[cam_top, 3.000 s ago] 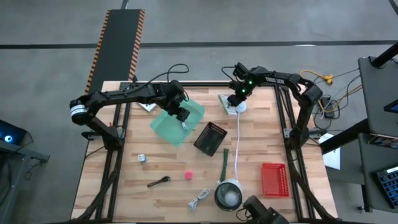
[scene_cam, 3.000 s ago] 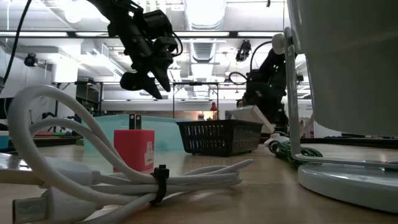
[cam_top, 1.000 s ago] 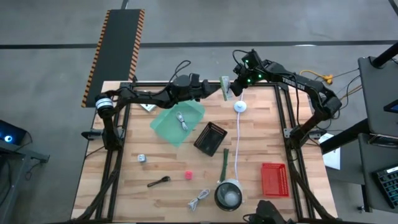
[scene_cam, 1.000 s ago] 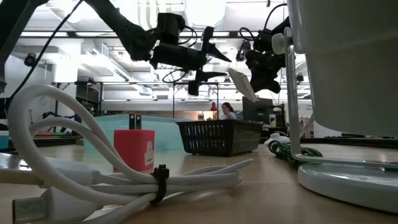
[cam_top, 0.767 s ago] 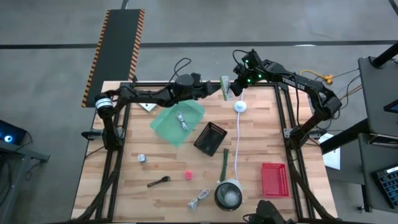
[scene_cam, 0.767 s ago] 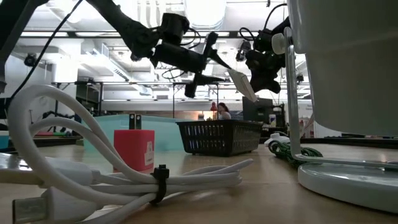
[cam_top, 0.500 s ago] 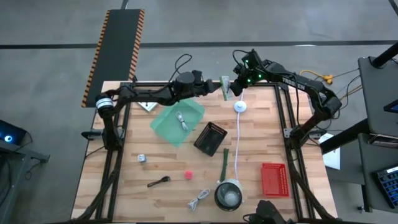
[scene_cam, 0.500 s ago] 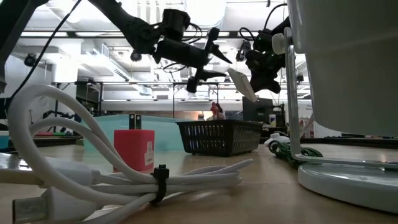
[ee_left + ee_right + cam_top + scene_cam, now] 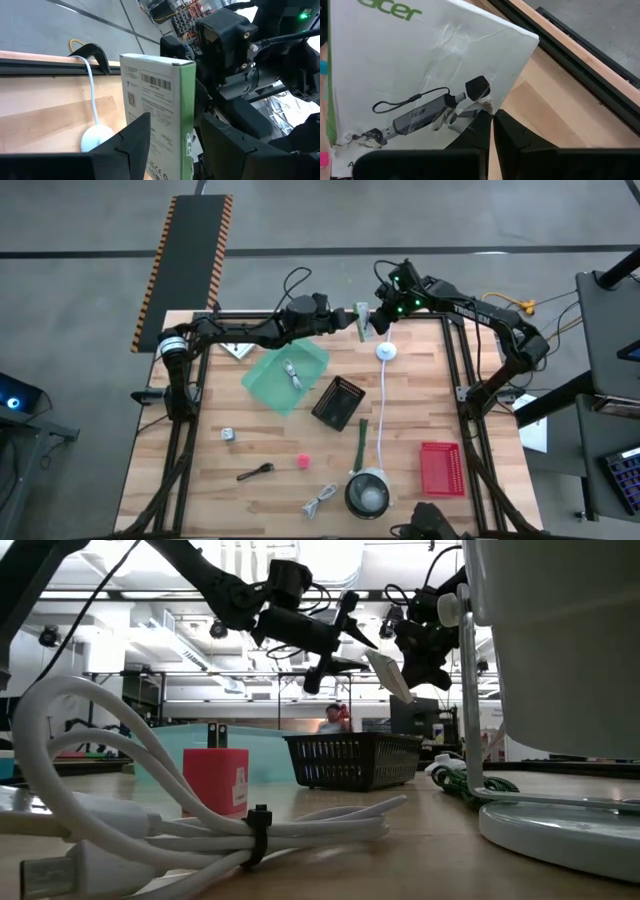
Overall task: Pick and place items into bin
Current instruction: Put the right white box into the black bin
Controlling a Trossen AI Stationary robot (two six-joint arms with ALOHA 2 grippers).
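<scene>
Items are only partly sorted: one coiled silver-white cable [image 9: 291,373] already lies in the translucent green bin [image 9: 262,385] near the far left of the bench. A white-and-green printed cardboard box [image 9: 362,320] hangs in the air over the far edge, near its middle. The right gripper [image 9: 374,317] is pinched on one edge of it, as the right wrist view shows, with dark fingers [image 9: 487,131] closed at the card's corner. The left gripper [image 9: 345,319] reaches toward the box from the other side with its fingers spread on either side of the box's lower end, not yet clamped; this looks like a handover.

Left on the wood are a second coiled white cable [image 9: 320,502] near the front edge, a brown spoon-like utensil [image 9: 255,472], a small pink charger block [image 9: 301,462], a small metal piece [image 9: 228,434] toward the left edge, and a dark green stick [image 9: 359,439] beside the long white cord [image 9: 384,410].

Room above the bin is open. A black mesh basket [image 9: 339,402] sits just beside it, and the two arms crowd each other at the far edge, where a slip would likely drop the box off the bench.
</scene>
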